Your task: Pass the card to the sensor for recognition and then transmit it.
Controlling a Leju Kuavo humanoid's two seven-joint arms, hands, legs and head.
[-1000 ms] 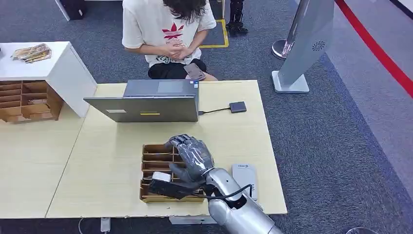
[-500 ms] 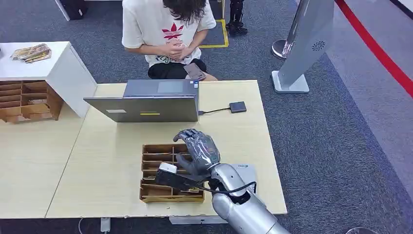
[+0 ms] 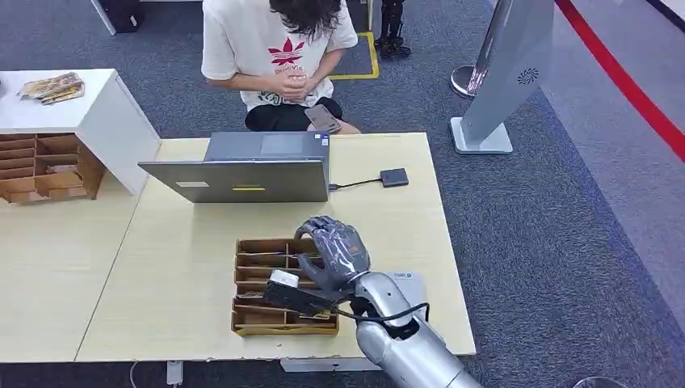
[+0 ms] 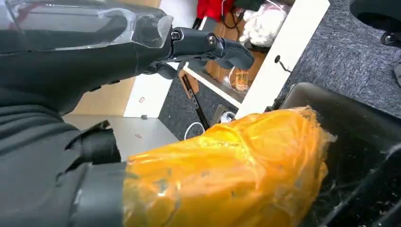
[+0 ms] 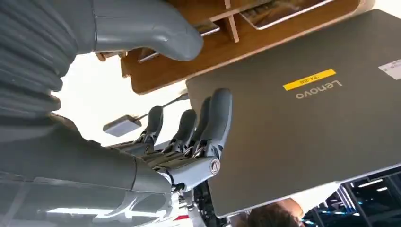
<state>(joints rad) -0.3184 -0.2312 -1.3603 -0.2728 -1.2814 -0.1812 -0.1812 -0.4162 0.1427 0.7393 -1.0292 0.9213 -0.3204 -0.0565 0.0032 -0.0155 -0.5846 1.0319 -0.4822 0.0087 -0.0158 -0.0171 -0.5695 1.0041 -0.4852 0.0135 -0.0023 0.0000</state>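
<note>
My right hand [image 3: 335,252] hovers over the right side of a wooden card tray [image 3: 257,246] on the pale table, fingers spread and nothing in them. In the right wrist view the hand [image 5: 189,135] has its thumb beside the tray [image 5: 198,68], whose slots hold flat cards [image 5: 279,10]. A small dark sensor box [image 3: 394,177] lies further back on the table, cabled to a grey laptop [image 3: 242,179]. My left hand [image 4: 205,43] shows dark fingers away from the table; I cannot make out their grip.
A person [image 3: 275,48] sits behind the laptop with hands clasped. A white flat device [image 3: 408,284] lies by my right forearm. A white cabinet [image 3: 81,113] with another wooden organiser [image 3: 48,166] stands at the left, a kiosk stand [image 3: 505,73] at the right.
My right hand has shifted to the right over the tray, from its middle towards its right side. The things on the table have not moved.
</note>
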